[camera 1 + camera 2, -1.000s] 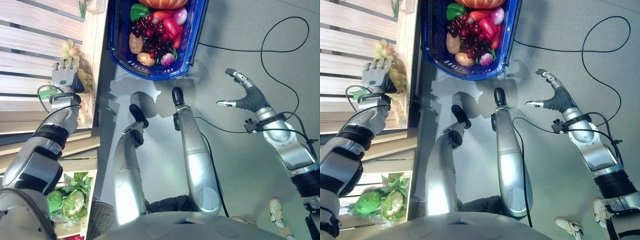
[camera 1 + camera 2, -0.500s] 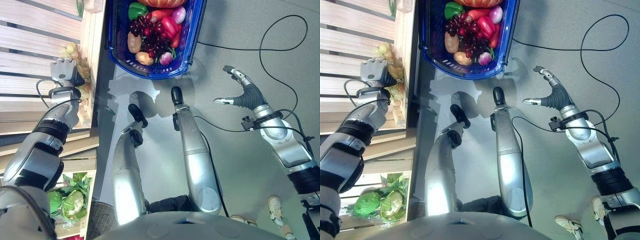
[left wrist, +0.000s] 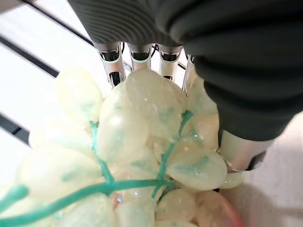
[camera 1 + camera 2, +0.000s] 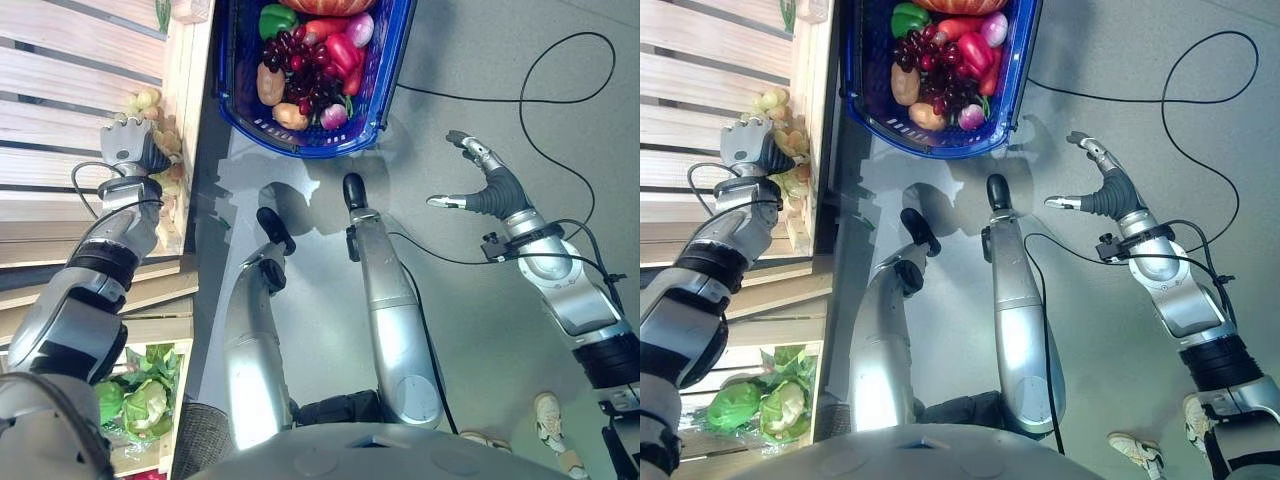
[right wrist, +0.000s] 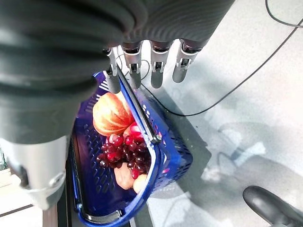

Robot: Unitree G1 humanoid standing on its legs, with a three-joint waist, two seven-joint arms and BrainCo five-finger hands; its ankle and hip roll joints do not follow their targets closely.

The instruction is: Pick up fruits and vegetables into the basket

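A bunch of pale green grapes (image 4: 152,101) lies at the edge of the wooden shelf (image 4: 60,80) on my left. My left hand (image 4: 127,147) rests on the bunch with its fingers curled round it. Up close, the grapes (image 3: 142,127) on their green stem press into the palm between the fingers (image 3: 113,61) and the thumb. The blue basket (image 4: 386,70) stands on the floor ahead, holding red grapes (image 4: 298,60), peppers, a potato and a pumpkin. My right hand (image 4: 492,188) hovers open over the grey floor, to the right of the basket (image 5: 142,118).
Lettuce and cabbage heads (image 4: 140,400) sit in a lower crate at the bottom left. The shelf's upright side board (image 4: 185,120) separates the grapes from the basket. A person's shoe (image 4: 550,412) shows at the bottom right.
My left hand's fingers have curled from straight down onto the green grapes. The right hand has hardly shifted.
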